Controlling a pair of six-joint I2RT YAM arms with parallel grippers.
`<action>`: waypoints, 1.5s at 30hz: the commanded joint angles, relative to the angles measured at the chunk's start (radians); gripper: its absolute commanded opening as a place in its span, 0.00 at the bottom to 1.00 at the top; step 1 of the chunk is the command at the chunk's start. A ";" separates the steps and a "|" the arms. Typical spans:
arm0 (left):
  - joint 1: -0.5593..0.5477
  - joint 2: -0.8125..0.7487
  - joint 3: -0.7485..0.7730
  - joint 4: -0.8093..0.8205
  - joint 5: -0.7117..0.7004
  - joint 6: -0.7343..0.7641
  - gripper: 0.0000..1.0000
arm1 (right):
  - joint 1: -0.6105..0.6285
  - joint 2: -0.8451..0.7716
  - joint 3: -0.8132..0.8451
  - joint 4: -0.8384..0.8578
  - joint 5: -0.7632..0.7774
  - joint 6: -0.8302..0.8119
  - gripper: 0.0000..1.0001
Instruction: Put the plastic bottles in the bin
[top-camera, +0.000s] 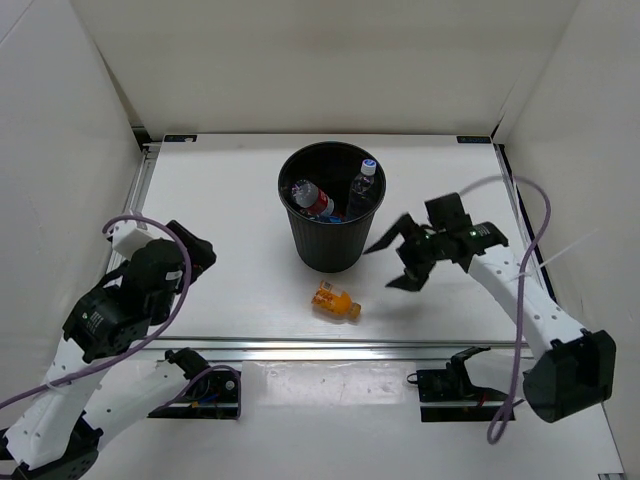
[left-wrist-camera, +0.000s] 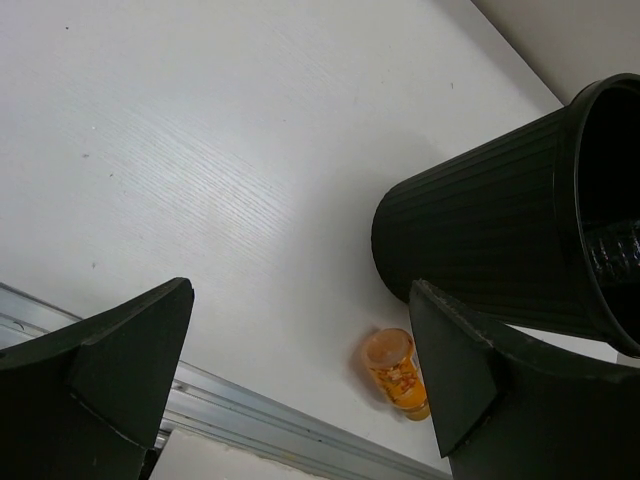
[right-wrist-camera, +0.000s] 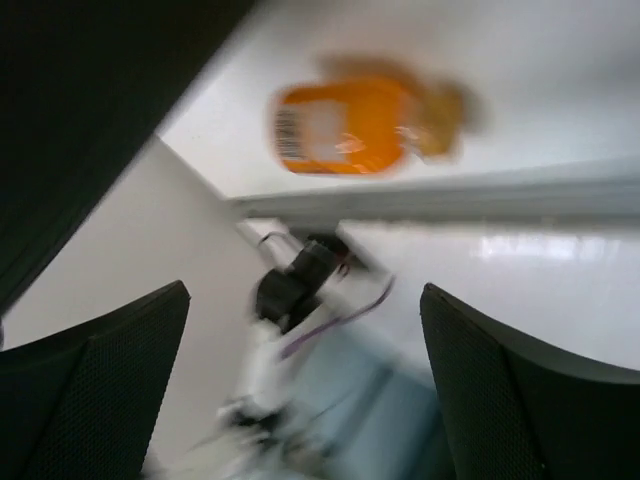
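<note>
Now | right end effector (top-camera: 397, 262) splayed, empty, beside bin (top-camera: 330, 250), near orange bottle (top-camera: 335, 301) | left end effector (left-wrist-camera: 300, 290) released, arm folded

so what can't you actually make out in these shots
1. Top external: how many bottles lie in the bin. Only a red-label bottle and a clear bottle show; anything lower is lost in its dark depth.
2. Right wrist: motion blur smears the orange bottle, so its label is unreadable.
3. Left wrist: the frame edge cuts off the bin's right side, leaving its contents mostly out of view.
</note>
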 joint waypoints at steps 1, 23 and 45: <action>0.000 -0.013 -0.015 -0.012 -0.021 -0.008 1.00 | 0.168 -0.004 0.206 -0.023 0.396 -0.340 1.00; 0.000 0.036 -0.115 0.017 0.100 0.081 1.00 | 0.804 -0.053 -0.109 0.637 0.738 -1.495 1.00; 0.000 0.055 -0.055 -0.079 0.120 0.012 1.00 | 0.752 0.239 -0.146 0.830 0.483 -1.395 0.94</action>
